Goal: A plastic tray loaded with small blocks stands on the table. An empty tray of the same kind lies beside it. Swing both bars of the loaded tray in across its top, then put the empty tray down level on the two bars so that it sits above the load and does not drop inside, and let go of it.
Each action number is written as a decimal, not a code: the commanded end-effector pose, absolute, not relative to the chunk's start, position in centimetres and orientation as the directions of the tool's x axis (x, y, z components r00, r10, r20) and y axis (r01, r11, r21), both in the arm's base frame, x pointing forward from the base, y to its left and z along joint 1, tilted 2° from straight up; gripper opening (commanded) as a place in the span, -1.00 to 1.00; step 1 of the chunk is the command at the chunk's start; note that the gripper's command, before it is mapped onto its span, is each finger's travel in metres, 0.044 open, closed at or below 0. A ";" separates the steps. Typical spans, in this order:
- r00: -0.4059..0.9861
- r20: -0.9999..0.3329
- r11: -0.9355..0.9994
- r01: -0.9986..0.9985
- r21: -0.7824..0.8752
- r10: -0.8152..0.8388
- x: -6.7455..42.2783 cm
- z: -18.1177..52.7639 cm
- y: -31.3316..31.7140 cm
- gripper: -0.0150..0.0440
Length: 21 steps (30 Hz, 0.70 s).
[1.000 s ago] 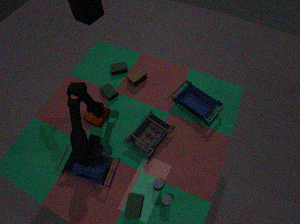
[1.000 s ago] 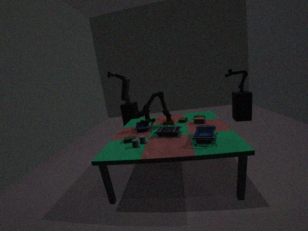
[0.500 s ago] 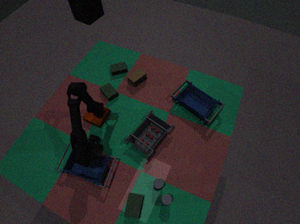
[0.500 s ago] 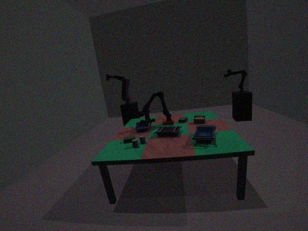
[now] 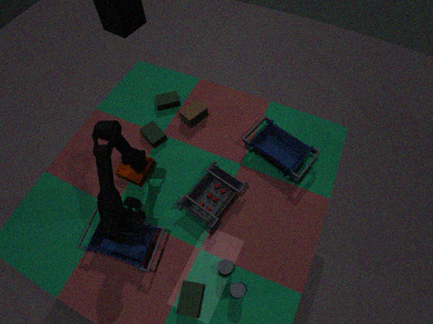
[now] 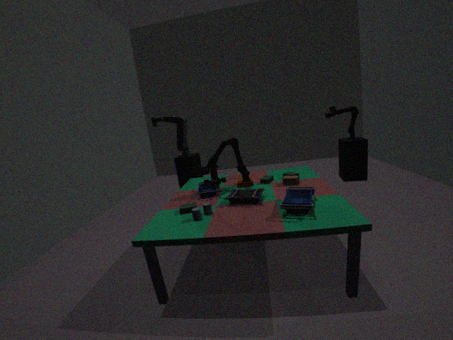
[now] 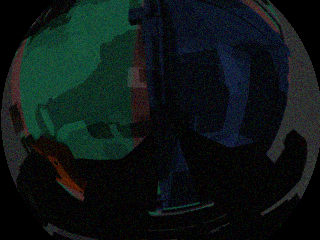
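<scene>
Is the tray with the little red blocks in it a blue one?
No. In the top view the loaded tray holding the red blocks is grey, while the two blue trays show no blocks.
</scene>
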<state>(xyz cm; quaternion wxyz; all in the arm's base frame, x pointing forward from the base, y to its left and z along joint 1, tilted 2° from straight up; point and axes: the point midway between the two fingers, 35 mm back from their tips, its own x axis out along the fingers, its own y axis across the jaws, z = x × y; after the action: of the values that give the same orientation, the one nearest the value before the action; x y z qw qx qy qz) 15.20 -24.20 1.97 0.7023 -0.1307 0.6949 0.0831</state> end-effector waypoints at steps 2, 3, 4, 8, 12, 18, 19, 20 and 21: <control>0.018 -0.998 0.952 -0.301 -0.056 -0.053 15.1 1.8 -23.9 -0.31; 0.018 -0.998 0.952 -0.301 -0.056 -0.053 15.1 1.8 -23.9 -0.33; 0.018 -0.998 0.952 -0.301 -0.056 -0.053 15.1 1.8 -23.9 -0.36; 0.018 -0.998 0.952 -0.301 -0.056 -0.053 15.1 1.9 -23.9 -0.45; 0.018 -0.998 0.952 -0.301 -0.056 -0.053 15.2 3.2 -24.0 -0.49; 0.018 -0.998 0.952 -0.301 -0.056 -0.053 15.2 7.0 -23.9 -0.49; 0.018 -0.998 0.952 -0.301 -0.056 -0.053 15.2 7.6 -23.9 -0.49; 0.018 -0.998 0.952 -0.301 -0.056 -0.053 15.1 8.2 -23.8 -0.49; 0.018 -0.998 0.952 -0.301 -0.056 -0.053 15.1 8.9 -23.7 -0.49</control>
<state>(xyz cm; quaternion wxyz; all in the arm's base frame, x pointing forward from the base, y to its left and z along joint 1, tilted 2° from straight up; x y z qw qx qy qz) 15.18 -23.99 7.30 0.7014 -0.1275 0.6958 0.0873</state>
